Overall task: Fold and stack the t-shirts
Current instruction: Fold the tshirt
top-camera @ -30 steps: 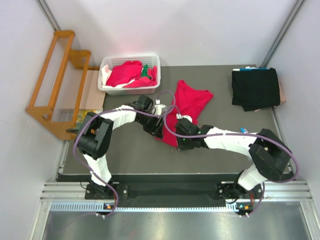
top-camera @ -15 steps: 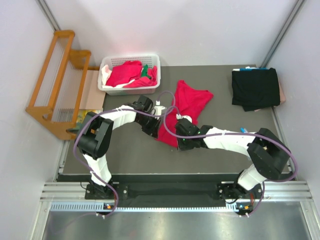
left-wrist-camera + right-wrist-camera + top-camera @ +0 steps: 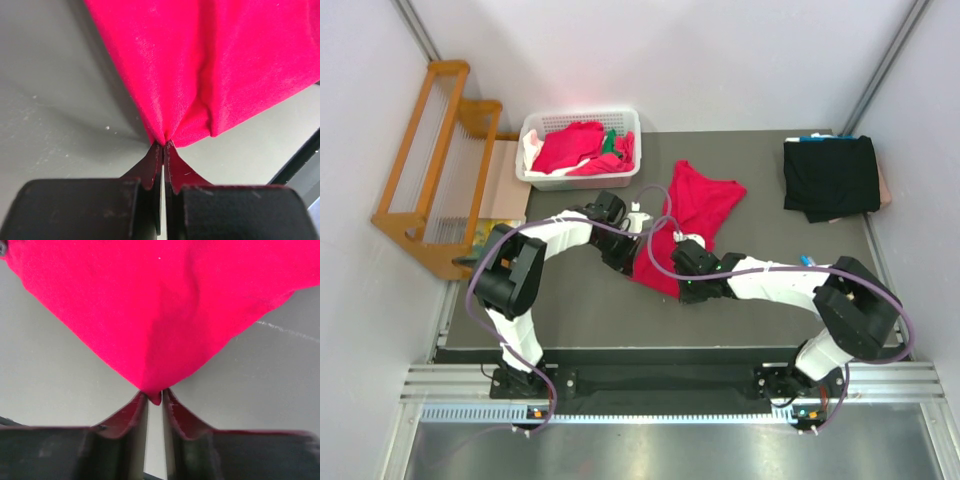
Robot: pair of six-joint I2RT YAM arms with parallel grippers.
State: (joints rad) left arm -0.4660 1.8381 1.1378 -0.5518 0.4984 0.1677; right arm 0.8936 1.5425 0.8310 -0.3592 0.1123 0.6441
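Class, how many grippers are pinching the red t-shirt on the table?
2. The left gripper pinches the near edge of the red t-shirt; the right gripper pinches that edge further right. Neither is hidden.

Dark grey surface (image 3: pixel 765 195): white basket (image 3: pixel 575 181) far left, red t-shirt (image 3: pixel 700 205) centre, black t-shirt (image 3: pixel 830 178) folded far right.

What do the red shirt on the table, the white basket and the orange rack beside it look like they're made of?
Crimson red cloth t-shirt: soft matte knit, likely cotton jersey; fine weave and limp folds show up close. White slotted basket: seemingly moulded plastic, smooth walls. Orange slatted rack: looks like varnished wood, warm sheen.
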